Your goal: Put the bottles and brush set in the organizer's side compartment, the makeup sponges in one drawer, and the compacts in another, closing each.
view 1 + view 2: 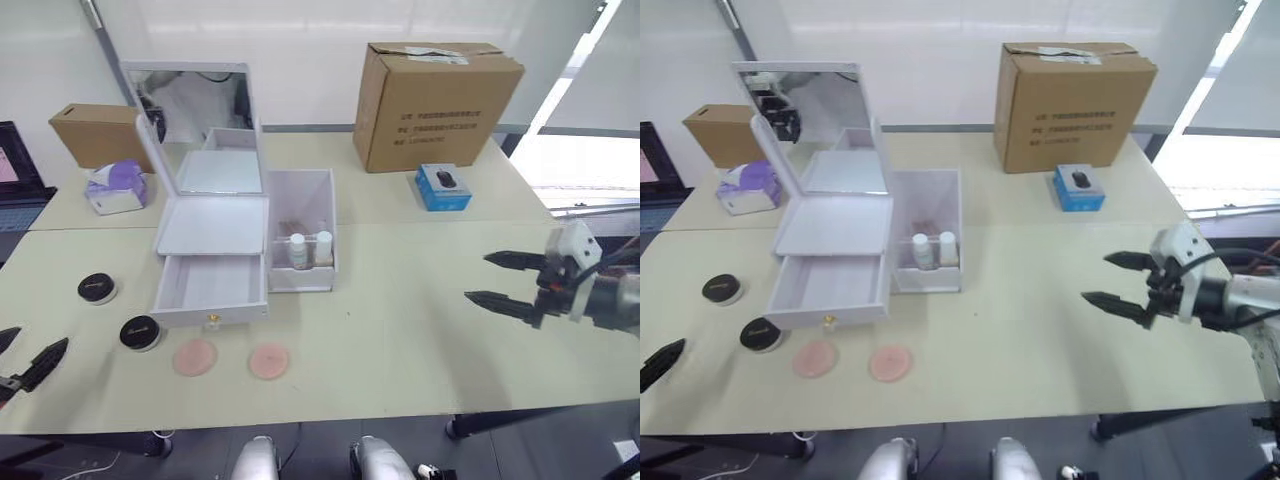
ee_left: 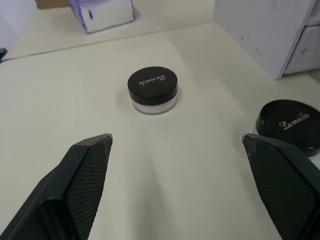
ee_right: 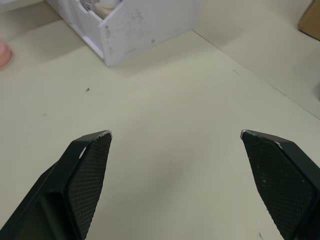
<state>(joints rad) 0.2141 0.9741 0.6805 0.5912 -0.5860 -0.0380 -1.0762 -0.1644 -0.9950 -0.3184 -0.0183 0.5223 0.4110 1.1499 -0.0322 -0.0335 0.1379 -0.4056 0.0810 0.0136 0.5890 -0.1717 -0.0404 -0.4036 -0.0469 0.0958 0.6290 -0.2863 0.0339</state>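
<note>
White plastic organizer (image 1: 212, 225), bottom drawer out | round black-lidded compacts (image 1: 97, 288), flat pink sponges (image 1: 195, 356) before it | both end effectors (image 1: 497, 278) (image 1: 20, 362) spread, empty

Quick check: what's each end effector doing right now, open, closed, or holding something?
Left end effector: open, holding nothing.
Right end effector: open, holding nothing.

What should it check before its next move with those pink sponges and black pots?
1. Bottles in side bin: ok.
2. Brush set in bin: cannot tell.
3. Drawer open, empty: ok.
4. Sponges lie free on the table in front of the drawer: ok.
5. Compacts still out: ok.
6. Left tool and right tool open, empty: ok.
</note>
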